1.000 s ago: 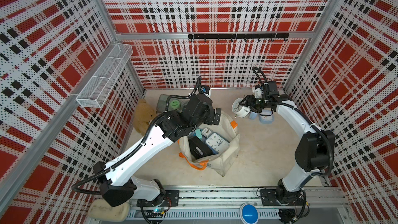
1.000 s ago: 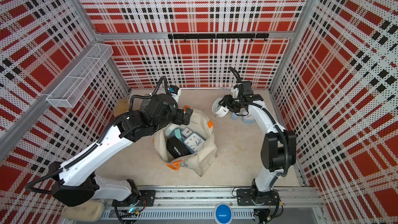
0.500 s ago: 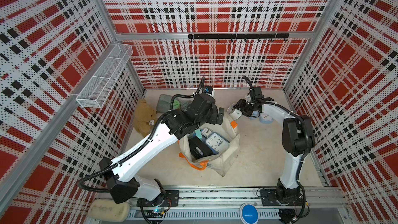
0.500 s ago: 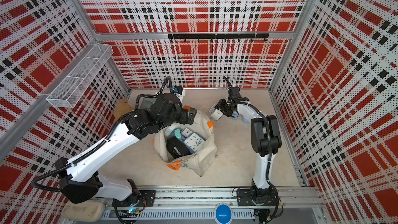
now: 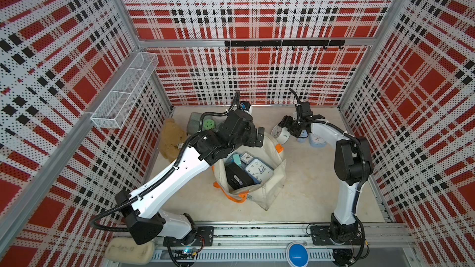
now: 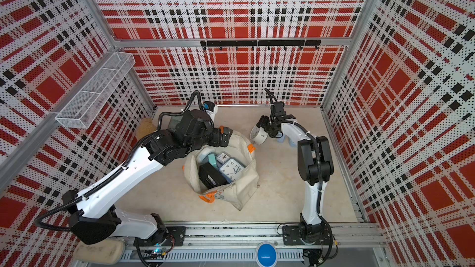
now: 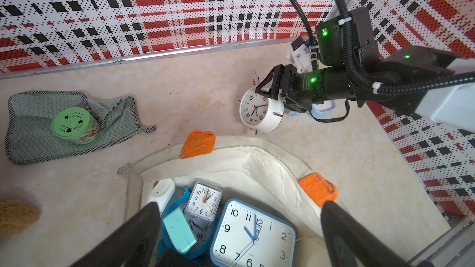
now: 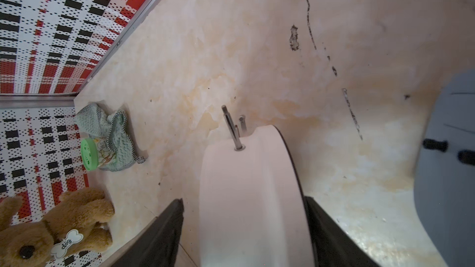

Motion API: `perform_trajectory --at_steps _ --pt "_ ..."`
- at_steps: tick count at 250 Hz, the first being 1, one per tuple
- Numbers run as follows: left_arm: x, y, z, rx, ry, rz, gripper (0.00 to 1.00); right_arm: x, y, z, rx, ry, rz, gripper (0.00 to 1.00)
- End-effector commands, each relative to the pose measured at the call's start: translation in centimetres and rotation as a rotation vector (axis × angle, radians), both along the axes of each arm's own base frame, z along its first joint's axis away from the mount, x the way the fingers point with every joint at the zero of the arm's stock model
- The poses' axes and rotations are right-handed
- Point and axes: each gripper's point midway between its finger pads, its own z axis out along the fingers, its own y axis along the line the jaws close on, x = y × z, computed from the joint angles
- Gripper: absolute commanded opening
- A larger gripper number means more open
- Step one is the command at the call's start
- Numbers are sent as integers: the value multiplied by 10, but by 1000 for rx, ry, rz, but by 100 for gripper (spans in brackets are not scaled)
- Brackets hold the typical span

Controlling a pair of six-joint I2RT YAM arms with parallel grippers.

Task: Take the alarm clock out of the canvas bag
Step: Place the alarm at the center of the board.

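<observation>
Only the right wrist view shows a gap between one of the right fingers (image 8: 164,235) and the white alarm clock (image 8: 254,201). They straddle it without clamping, on the desk (image 5: 308,181) beside the canvas bag (image 5: 272,188). That view also shows the teddy (image 8: 77,209) with its bone tag (image 8: 67,242) reading "dog". The left fingers (image 7: 128,240) spread wide and empty over the square blue clock (image 7: 253,237) in the bag.
</observation>
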Motion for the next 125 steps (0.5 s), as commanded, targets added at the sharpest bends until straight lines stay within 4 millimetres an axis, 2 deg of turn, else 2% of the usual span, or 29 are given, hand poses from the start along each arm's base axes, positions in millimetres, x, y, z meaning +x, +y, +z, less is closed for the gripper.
perform_trajectory --at_steps 1,31,58,125 --pt "1 -1 16 -41 -17 4 99 7 -3 9 -19 -34 -14 76" --pt "0 1 17 -43 -19 5 99 4 -8 10 -39 -26 -28 80" --pt "-1 5 17 -39 -24 15 99 0 -15 12 -59 -17 -47 89" --pt "1 8 14 -32 -25 23 99 -9 -27 4 -97 29 -80 91"
